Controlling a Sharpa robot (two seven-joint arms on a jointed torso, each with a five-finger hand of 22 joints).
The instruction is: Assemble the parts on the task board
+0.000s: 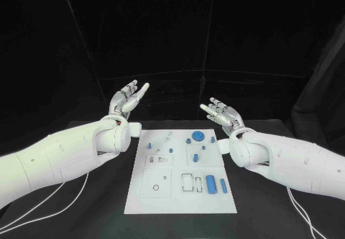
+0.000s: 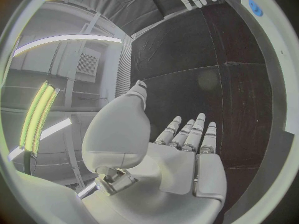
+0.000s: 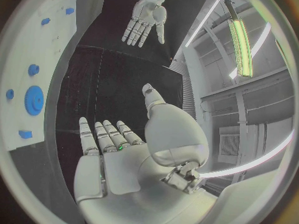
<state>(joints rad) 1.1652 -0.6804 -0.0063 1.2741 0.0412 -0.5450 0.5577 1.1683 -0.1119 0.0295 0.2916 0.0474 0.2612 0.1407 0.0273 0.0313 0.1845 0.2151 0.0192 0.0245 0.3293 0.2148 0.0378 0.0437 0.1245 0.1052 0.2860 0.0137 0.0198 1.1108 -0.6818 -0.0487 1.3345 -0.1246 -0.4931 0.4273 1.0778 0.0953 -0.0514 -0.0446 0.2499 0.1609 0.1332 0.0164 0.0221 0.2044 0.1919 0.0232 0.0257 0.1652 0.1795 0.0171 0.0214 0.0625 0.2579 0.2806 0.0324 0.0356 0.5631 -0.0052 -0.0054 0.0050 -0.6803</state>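
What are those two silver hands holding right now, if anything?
Nothing. The left hand and right hand are both open and raised beyond the task board; the blue parts lie untouched.

I am facing a black curtain (image 1: 216,40) that is hanging in long folds from nine o'clock round to three. A faint pale seam is running across it above the centre. Beneath it a black table (image 1: 107,214) is stretching down toward six o'clock, catching a dim sheen.
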